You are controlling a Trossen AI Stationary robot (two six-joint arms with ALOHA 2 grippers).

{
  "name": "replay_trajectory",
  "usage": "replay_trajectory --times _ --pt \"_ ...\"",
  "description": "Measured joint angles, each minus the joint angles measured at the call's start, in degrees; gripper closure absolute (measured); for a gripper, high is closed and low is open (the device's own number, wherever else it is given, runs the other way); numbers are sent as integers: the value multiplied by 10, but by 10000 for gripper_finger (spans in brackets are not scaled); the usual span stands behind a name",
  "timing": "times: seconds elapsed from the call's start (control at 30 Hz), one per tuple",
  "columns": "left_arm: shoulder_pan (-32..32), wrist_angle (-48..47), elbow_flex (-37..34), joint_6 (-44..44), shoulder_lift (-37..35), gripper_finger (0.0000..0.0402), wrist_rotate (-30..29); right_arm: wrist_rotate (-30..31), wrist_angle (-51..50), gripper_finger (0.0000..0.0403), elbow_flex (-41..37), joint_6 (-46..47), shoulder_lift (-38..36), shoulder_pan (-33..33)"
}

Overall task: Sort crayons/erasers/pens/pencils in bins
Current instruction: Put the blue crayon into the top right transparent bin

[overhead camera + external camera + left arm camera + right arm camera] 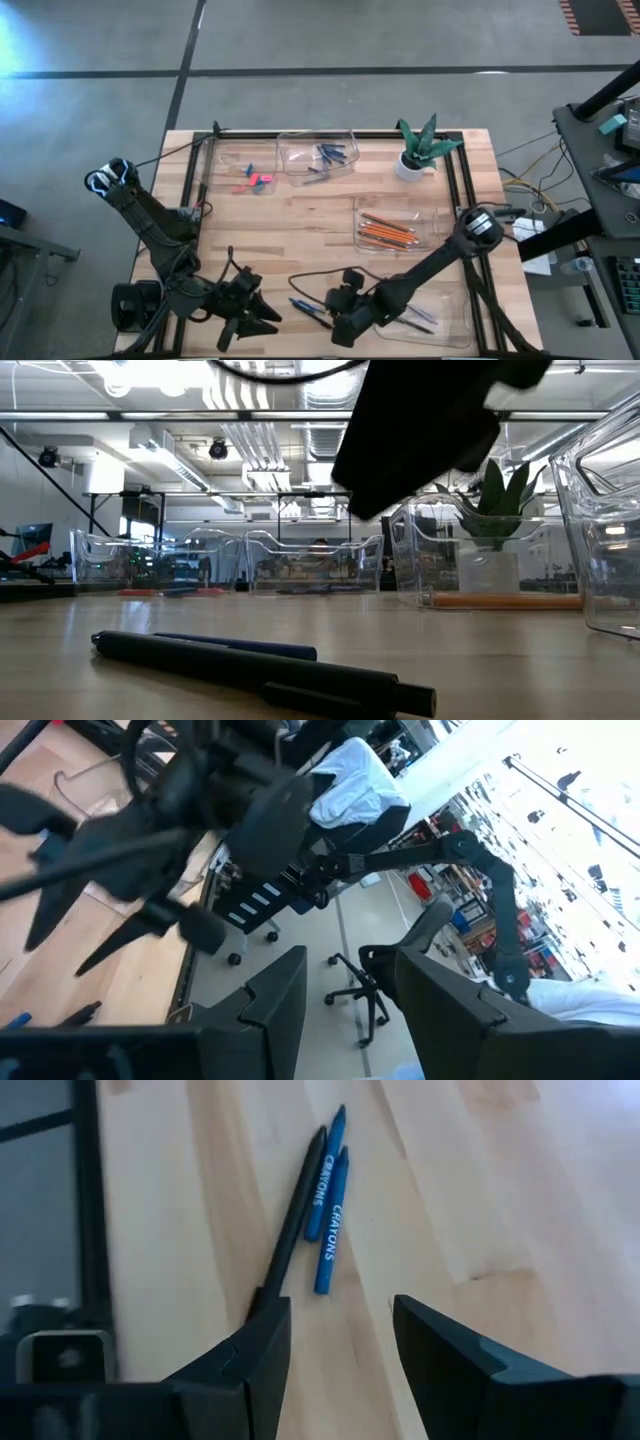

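Wood worktop [300,240]: pale butcher-block planks with a black frame round the edge, grey concrete floor all around it.
Room: low view looks into a big open workshop with ceiling ducts and strip lights; the left wrist view catches an office chair [352,982] on the floor.
Bins: four clear shallow trays. Far-left bin [222,160] has the pink erasers [259,181] plus a blue one. Far-middle bin [296,148] has blue crayons and dark sticks. Right-side bin [368,208] has the orange pencils [388,232] lying side by side. Near-right bin [455,330] has a few dark pens.
Plant [418,148]: small green one in a white pot at the far right.
Left hand [255,312]: parked high over the near-left edge, fingers apart, nothing between them.
Right hand [335,1345]: hovering near the front edge of the worktop, fingers apart and empty, just short of the loose sticks.
Loose pen [292,1230]: thin, dark, lying flat on the bare wood, touching the crayons.
Loose crayons [330,1190]: two short blue ones with white "CRAYONS" lettering, side by side, right against the pen.
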Motion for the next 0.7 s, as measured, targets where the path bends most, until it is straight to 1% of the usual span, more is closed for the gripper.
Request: replay_trajectory --times 0.07,0.23,0.47,0.57,0.7 --pt "0 0 0 0 0 260 1 0 16 234 0 -4 19 0" --pt "0 3 0 -3 0 260 1 -2 15 235 21 -16 62 1" --pt "0 4 1 -4 0 260 2 0 15 235 83 -81 110 -2" --pt "0 4 1 -4 0 260 2 -1 8 236 106 -95 131 -5" --pt "0 4 1 -4 0 260 3 0 -16 245 131 -99 141 -8"
